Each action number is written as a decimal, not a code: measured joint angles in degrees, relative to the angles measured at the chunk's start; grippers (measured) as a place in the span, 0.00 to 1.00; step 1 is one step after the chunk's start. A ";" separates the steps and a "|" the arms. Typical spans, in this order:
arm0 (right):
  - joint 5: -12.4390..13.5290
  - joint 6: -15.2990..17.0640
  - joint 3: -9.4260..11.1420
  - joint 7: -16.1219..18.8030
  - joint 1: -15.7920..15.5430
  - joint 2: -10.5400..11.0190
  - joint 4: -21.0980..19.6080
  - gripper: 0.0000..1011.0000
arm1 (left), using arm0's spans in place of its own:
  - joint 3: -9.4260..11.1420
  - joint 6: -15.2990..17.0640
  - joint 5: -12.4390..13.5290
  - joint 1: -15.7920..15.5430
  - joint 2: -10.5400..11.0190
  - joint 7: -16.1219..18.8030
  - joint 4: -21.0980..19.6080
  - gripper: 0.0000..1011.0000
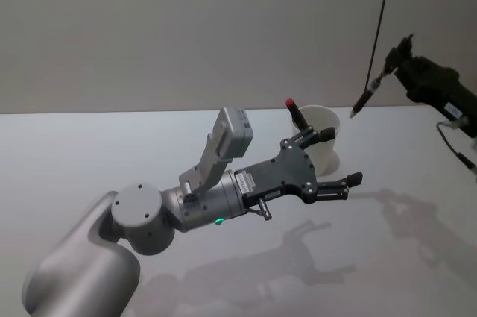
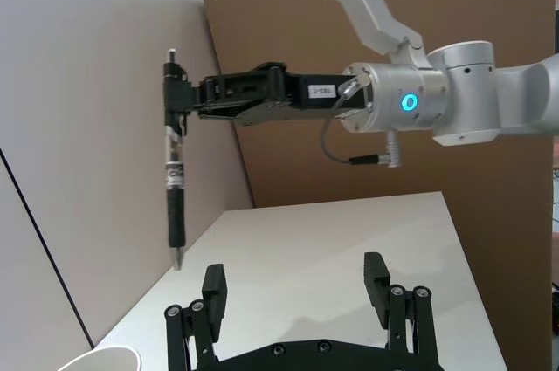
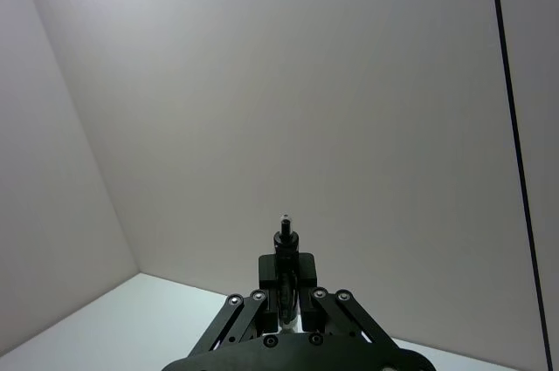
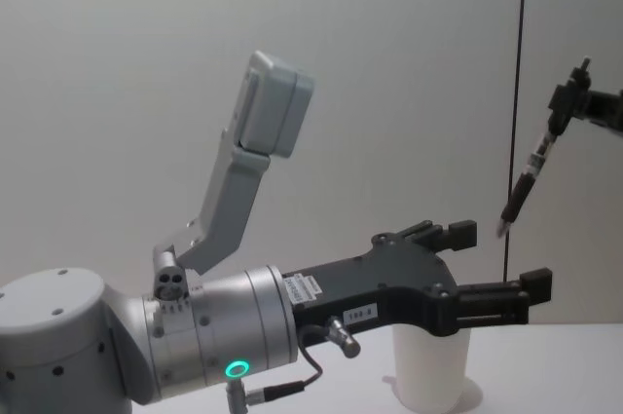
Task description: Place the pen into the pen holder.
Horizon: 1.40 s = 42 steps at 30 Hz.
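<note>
I see a plain white table [image 1: 89, 153] against a bare pale wall [image 1: 186, 26]; a thin black line [image 1: 380, 19] runs down the wall on my right. From the left wrist view a brown cardboard panel [image 2: 489, 4] stands behind the far side of the table.

My left gripper [image 1: 339, 159] reaches forward over the middle of the table, fingers spread wide and holding nothing. The white paper cup pen holder [image 1: 328, 142] stands on the table right behind it, just at the fingertips. In the chest view the left gripper [image 4: 501, 263] covers the cup's top, so only the lower part of the cup [image 4: 428, 370] shows. In the head view the fingers cross the cup's front. A dark stick with a red tip [image 1: 294, 110] rises at the cup's left rim; I can't tell if it sits inside or what it is.

My right gripper [image 1: 395, 60] is up high on the right, clamped on the upper end of the black pen [image 1: 367, 93]. The pen hangs tip down, tilted slightly, in the air above and to the right of the cup, clear of it. Left wrist view shows the pen [image 2: 175, 166] upright in the right gripper [image 2: 179, 96], with the cup rim [image 2: 100, 358] cut off at the frame corner. Right wrist view shows just the pen's top end [image 3: 285, 236] between closed fingers; the rest is hidden.
</note>
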 joint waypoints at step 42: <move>-8.95 -4.99 -3.66 13.35 19.48 -3.33 27.64 0.12 | 0.00 0.00 0.00 0.00 0.00 0.00 0.00 0.99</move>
